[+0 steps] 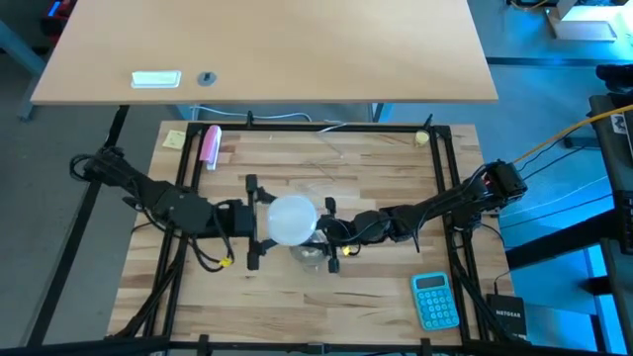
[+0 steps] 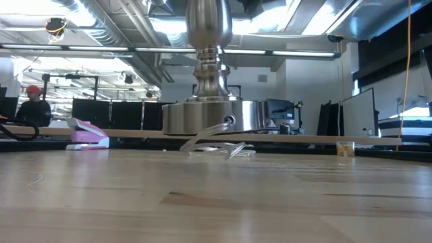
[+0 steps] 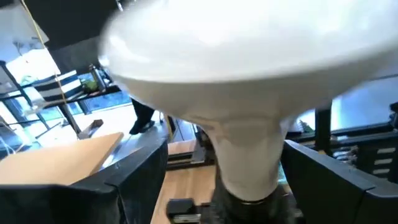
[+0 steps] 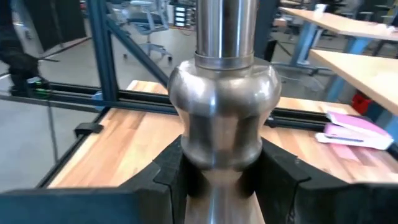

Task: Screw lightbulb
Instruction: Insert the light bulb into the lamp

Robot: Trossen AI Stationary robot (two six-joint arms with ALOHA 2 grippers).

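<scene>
Left end effector (image 1: 259,220): fingers (image 3: 106,186) stand spread on either side of the lightbulb (image 1: 293,220), with a gap showing between each finger and the bulb's neck in the left wrist view. It has hold of nothing. Judged purpose: a release between turns, with the fingers kept level with the neck so they can close on it again.

Right end effector (image 1: 331,235): closed tight on the stem of the lamp stand (image 4: 222,106), its pads (image 4: 177,171) seated under the bulged collar. Judged purpose: bracing the stand so it neither spins nor tips while the bulb is turned.

Lightbulb: sits upright on top of the lamp stand, base down in the black socket (image 3: 249,208), globe uppermost. It stands unsupported by either end effector, so it is judged at least partly threaded; how far home cannot be told.

Lamp stand: its round base (image 2: 210,116) is held up clear of the bench (image 1: 376,297), with a clear cord (image 2: 212,143) trailing from it.

Beyond the lamp stand: a blue calculator (image 1: 435,300) lies nearer the right arm's side, and a pink stapler (image 1: 211,144) lies towards the far edge.

Writing: a black box (image 1: 508,317) past the calculator reads "NETGEAR". No other lettering is legible.
</scene>
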